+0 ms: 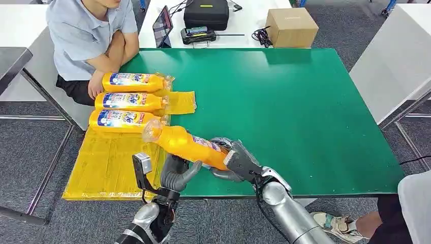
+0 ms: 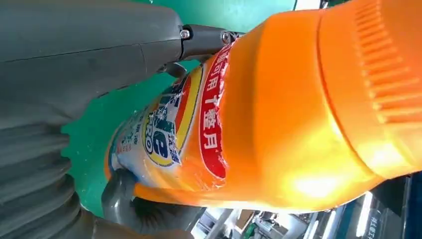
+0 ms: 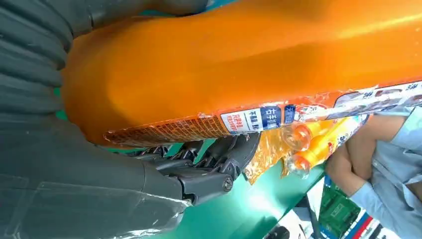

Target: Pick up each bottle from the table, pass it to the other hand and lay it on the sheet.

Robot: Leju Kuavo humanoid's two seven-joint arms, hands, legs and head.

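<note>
An orange bottle (image 1: 185, 145) with a clear cap hangs slanted over the table's front left, its cap pointing toward the yellow sheet (image 1: 106, 162). My right hand (image 1: 236, 160) grips its base end, fingers (image 3: 209, 159) under it. My left hand (image 1: 178, 173) reaches up from below and is open at the bottle's (image 2: 278, 124) middle, thumb (image 2: 124, 199) against the label. In the right wrist view the bottle (image 3: 249, 64) lies close across my palm. Three more orange bottles (image 1: 129, 100) lie side by side on the far part of the sheet.
A person (image 1: 86, 35) sits at the green table's (image 1: 284, 101) far left corner, arms resting next to the top bottle. A cardboard box (image 1: 291, 26), black case (image 1: 206, 12) and tablet (image 1: 162, 25) stand on the white table behind. A shoe (image 1: 335, 226) shows at the lower right.
</note>
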